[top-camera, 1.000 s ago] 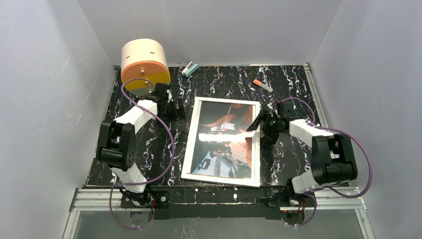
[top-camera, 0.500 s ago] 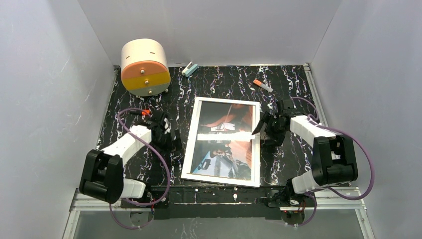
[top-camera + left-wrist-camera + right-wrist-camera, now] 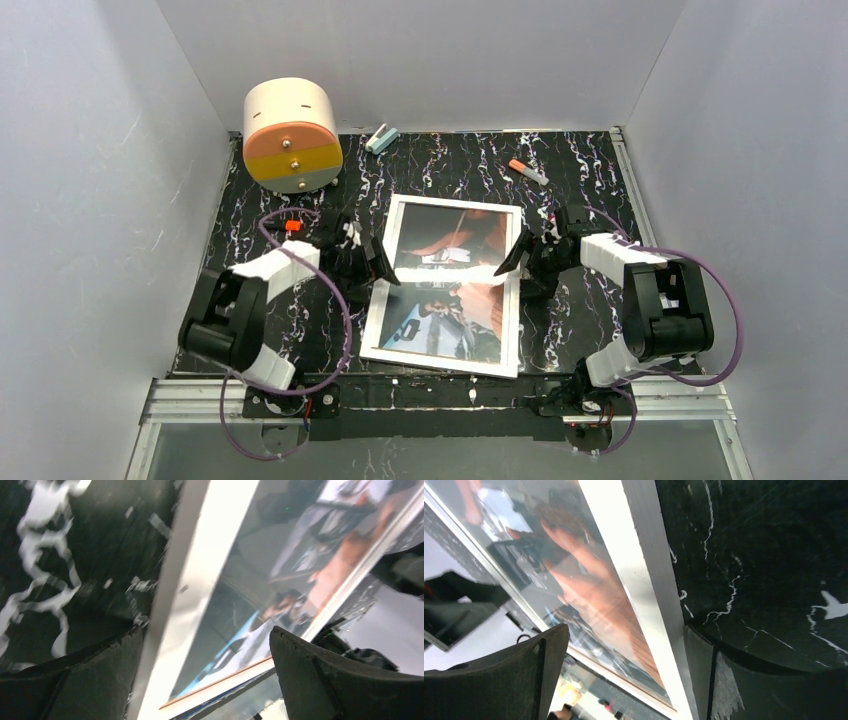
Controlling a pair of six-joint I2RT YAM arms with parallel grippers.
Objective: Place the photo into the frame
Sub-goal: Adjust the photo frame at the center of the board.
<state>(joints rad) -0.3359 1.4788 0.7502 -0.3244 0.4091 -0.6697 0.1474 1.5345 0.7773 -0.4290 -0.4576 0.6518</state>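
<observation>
**A:** Left arm moved: a second ago it was a little further back and to the left, now the left gripper (image 3: 378, 268) is at the frame's left long edge. The right gripper (image 3: 522, 262) has hardly moved and is at the opposite long edge.

**B:** Where's the frame?

**A:** The frame (image 3: 511, 335) lies flat mid-table (image 3: 600, 180), about where it was. The photo (image 3: 445, 320) shows inside the pale rim under glare. It looks seated, but I can't tell whether it's behind the glass.

**B:** Jaws?

**A:** Both spread wide, holding nothing. In the left wrist view the left gripper (image 3: 210, 680) straddles the rim (image 3: 200, 580), one finger (image 3: 75, 680) over bare table and the other (image 3: 340, 680) over the picture. The right gripper (image 3: 624, 680) mirrors that across its rim (image 3: 644, 580). I can't tell whether either one touches the frame.

**B:** Step?

**A:** My read is that it's bracketing the frame from both sides, ahead of a two-handed pinch to square or lift it.

**B:** Next move?

**A:** Close both grippers on the rims evenly and keep them level. The rim is thin and the inner fingers sit over glass, so an uneven squeeze could skate the frame or tip it. The marker (image 3: 527, 171) at the back is well apart, so it isn't an obstacle.
</observation>
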